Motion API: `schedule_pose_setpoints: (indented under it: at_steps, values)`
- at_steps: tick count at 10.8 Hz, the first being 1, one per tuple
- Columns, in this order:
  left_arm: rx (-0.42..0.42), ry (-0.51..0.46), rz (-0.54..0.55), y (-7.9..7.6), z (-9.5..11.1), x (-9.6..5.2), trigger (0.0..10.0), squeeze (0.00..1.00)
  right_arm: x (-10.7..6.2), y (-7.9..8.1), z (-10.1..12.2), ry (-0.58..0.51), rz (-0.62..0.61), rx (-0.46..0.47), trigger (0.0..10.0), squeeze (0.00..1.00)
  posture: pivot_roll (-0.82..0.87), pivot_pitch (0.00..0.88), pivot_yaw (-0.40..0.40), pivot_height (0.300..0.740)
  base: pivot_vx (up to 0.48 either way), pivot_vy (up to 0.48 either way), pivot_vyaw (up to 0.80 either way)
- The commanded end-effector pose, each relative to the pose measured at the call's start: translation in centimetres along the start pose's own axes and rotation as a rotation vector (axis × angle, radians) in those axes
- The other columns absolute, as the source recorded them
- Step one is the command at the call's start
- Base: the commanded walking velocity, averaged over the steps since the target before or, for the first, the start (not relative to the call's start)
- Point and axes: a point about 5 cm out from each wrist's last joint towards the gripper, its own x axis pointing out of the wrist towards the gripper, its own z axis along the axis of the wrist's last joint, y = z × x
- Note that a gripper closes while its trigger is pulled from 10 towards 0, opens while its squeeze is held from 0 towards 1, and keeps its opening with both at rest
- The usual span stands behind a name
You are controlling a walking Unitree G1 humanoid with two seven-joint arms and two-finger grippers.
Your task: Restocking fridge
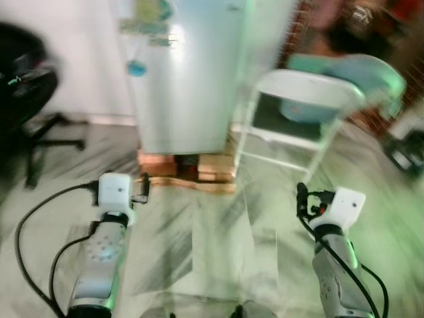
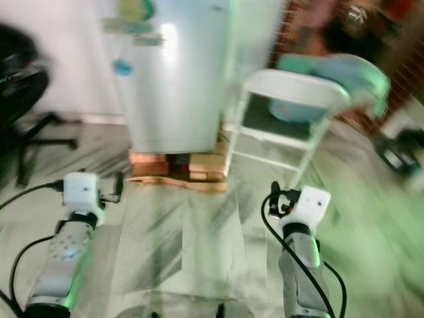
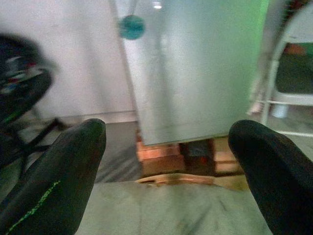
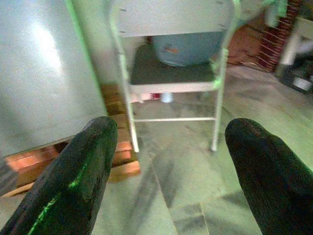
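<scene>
Both grippers, left (image 3: pixel 166 166) and right (image 4: pixel 166 161), hang low over the marble floor (image 1: pixel 218 252), fingers spread and holding nothing. Ahead, the closed fridge (image 1: pixel 189 73) stands on bricks (image 1: pixel 189 165); just right of it stands a white folding chair (image 1: pixel 298 112).

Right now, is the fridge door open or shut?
Shut. The fridge shows one flat, unbroken pale front with magnets on it; no gap or interior is visible. It stands on bricks beside a folding chair.
</scene>
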Motion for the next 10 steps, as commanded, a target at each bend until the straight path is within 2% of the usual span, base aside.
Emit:
schedule_pose_setpoints:
  at_steps: [1, 6, 8, 9, 10]
  values:
    - [-0.014, -0.003, -0.029, -1.0, 0.3, 0.2, 10.0, 0.0, 0.0, -1.0, 0.2, -0.008, -0.031, -0.005, 10.0, 0.0, 0.11, 0.047, -0.019, 0.74, 0.0, 0.48, -0.8]
    - [0.008, 0.014, 0.005, -0.1, -0.3, 0.1, 10.0, 0.0, -0.2, -1.1, 0.2, -0.023, -0.04, -0.013, 10.0, 0.0, 0.1, 0.052, -0.015, 0.74, 0.0, 0.48, -0.8]
    - [0.028, -0.011, -0.004, -0.1, 0.1, 0.3, 10.0, 0.0, -0.2, -1.0, 0.0, -0.01, -0.038, -0.002, 10.0, 0.0, 0.11, 0.055, -0.016, 0.74, 0.0, 0.478, 0.0]
    - [0.031, -0.015, 0.002, 0.0, 0.2, 0.2, 10.0, 0.0, -0.2, -1.0, -0.1, 0.003, -0.043, -0.02, 10.0, 0.0, 0.11, 0.06, -0.016, 0.74, 0.0, 0.356, 0.0]
    - [0.082, -0.025, 0.022, 0.2, 0.2, 0.1, 10.0, 0.0, 0.0, -0.8, -0.1, 0.015, -0.04, -0.063, 10.0, 0.0, 0.12, 0.065, -0.015, 0.74, 0.0, 0.0, 0.0]
